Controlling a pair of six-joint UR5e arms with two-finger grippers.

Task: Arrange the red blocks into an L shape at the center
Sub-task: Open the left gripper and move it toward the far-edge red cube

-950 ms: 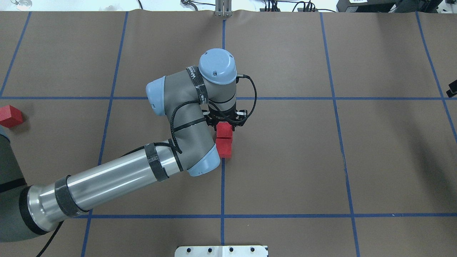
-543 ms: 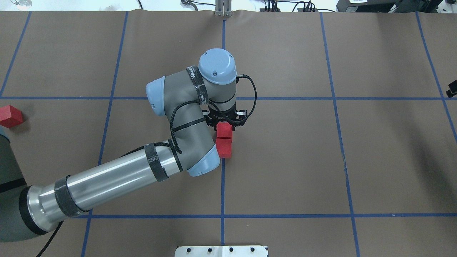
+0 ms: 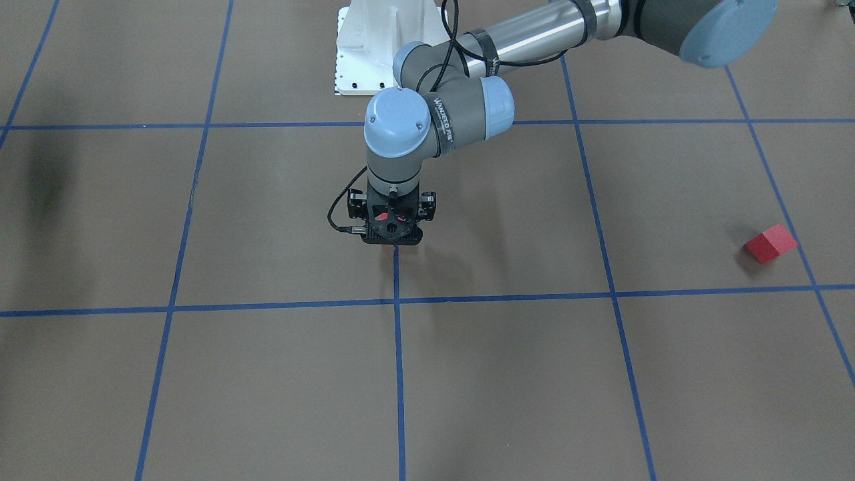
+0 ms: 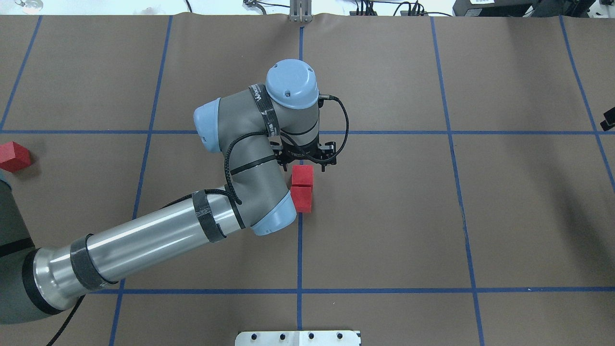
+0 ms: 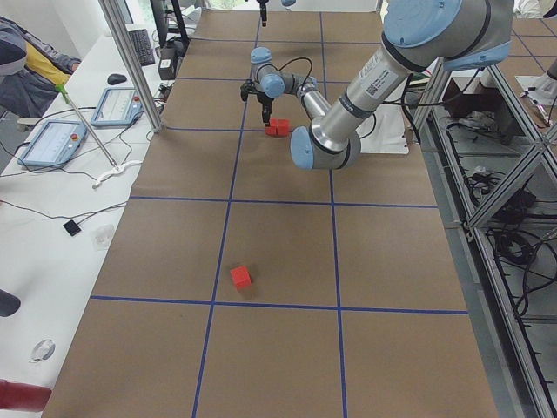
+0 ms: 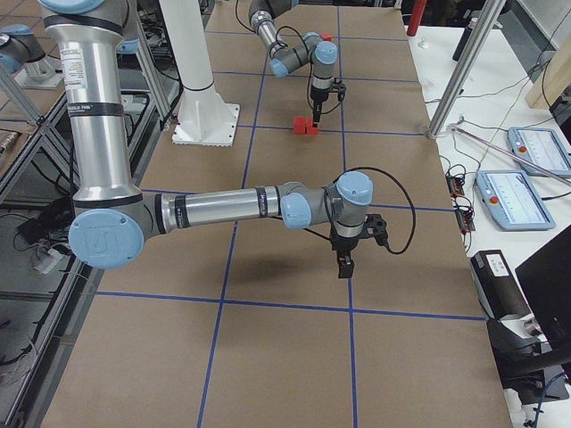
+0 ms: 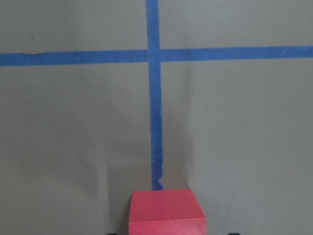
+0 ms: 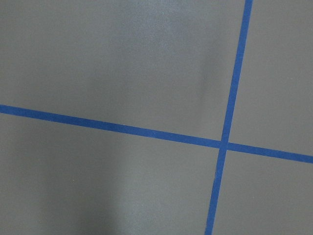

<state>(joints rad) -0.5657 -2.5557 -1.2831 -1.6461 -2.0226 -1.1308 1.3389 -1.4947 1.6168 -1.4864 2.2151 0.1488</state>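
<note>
Two red blocks lie touching in a short row on the centre blue line: the far one (image 4: 302,175) and the near one (image 4: 301,199). They also show in the exterior left view (image 5: 277,128). The third red block (image 4: 13,157) lies alone at the table's far left edge and shows in the front-facing view (image 3: 770,244). My left gripper (image 4: 305,163) points down just over the far block. In the left wrist view that block (image 7: 166,210) sits between the spread jaws, so the gripper is open. My right gripper (image 6: 344,266) shows only in the exterior left and right views; I cannot tell its state.
Brown paper with a blue tape grid (image 4: 300,132) covers the table. The white base plate (image 4: 298,338) sits at the near edge. My left forearm (image 4: 144,240) lies across the near left squares. Metal frame posts and an operators' desk stand beside the table (image 5: 130,61).
My left wrist has shifted slightly away from the two centre blocks, uncovering more of the far one. The blocks have not moved.
</note>
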